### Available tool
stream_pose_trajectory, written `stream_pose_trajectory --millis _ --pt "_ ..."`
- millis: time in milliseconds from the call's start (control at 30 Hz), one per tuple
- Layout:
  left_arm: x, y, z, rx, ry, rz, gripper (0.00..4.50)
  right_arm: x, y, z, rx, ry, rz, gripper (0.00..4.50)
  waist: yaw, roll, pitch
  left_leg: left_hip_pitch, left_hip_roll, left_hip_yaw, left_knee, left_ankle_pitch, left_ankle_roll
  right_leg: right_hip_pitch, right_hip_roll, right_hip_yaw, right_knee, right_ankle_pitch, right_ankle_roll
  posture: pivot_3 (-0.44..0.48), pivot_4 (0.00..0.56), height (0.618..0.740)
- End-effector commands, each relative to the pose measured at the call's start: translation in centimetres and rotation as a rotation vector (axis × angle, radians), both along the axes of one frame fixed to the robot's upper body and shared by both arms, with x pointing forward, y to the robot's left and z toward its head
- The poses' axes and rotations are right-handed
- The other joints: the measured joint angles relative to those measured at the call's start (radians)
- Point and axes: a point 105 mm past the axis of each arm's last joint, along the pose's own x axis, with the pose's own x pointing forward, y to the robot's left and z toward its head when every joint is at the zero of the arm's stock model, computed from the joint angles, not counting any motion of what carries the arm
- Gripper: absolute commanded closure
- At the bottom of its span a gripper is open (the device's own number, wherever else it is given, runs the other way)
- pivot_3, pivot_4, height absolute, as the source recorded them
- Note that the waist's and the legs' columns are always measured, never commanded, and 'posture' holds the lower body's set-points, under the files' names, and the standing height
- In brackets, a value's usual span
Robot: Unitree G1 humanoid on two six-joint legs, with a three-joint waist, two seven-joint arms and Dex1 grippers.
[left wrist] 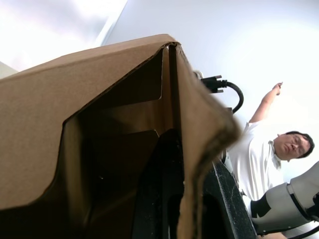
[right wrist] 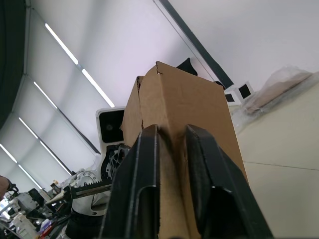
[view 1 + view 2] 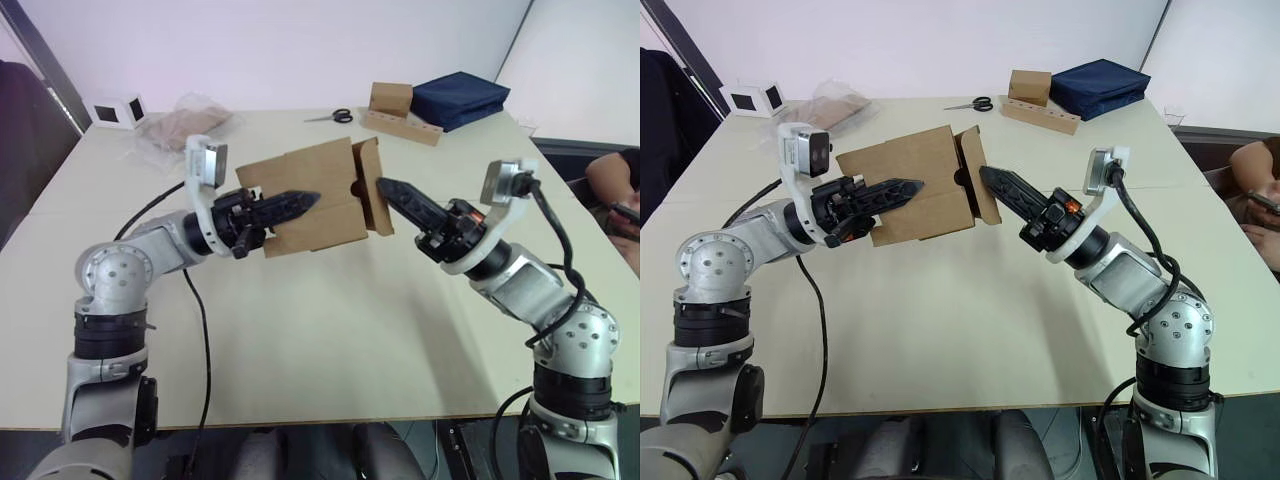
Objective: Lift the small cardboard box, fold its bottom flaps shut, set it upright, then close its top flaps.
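Box: we see the small cardboard box [image 3: 912, 192] held in the air above the table [image 3: 970, 330], lying on its side between the two grippers.
Box interior: from the left wrist view it looks hollow — bare brown walls and folded flaps, with nothing inside but a black finger.
Flaps: the flaps [image 3: 978, 185] on the end facing the right gripper stand partly ajar.
Left gripper [image 3: 910, 188]: it holds one wall of the box, one finger outside on the near face, the other inside.
Right gripper [image 3: 988, 178]: its tips meet the flap end; in its wrist view the two fingers [image 2: 137, 179] stand narrowly apart with a cardboard edge between them.
Far table edge: scissors [image 3: 973, 104], a second brown box [image 3: 1029, 87] on a holed strip, a dark blue bag [image 3: 1100, 86], a clear plastic bag [image 3: 835, 110] — all well apart from the held box.
Person: one in a white shirt [image 1: 261, 154] shows behind the box.
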Motion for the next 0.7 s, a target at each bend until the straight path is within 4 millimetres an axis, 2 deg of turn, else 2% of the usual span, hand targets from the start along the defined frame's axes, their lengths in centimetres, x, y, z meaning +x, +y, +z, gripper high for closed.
stream_pose_trajectory --millis 33,700 --pt "-0.77 0.09 1.42 -0.018 -0.067 -0.015 4.50 -0.21 -0.20 1.09 0.009 -0.049 -0.007 3.53 0.000 0.000 0.000 0.000 0.000 0.000 0.000 0.000 0.000 0.000 0.000 0.000 0.000 0.000 0.000 0.000 0.150 0.740" --pt "-0.47 -0.49 1.15 -0.011 -0.074 -0.006 4.50 0.21 0.75 1.43 -0.014 -0.080 -0.049 3.53 0.000 0.000 0.000 0.000 0.000 0.000 0.000 0.000 0.000 0.000 0.000 0.000 0.000 0.000 0.000 0.000 0.150 0.740"
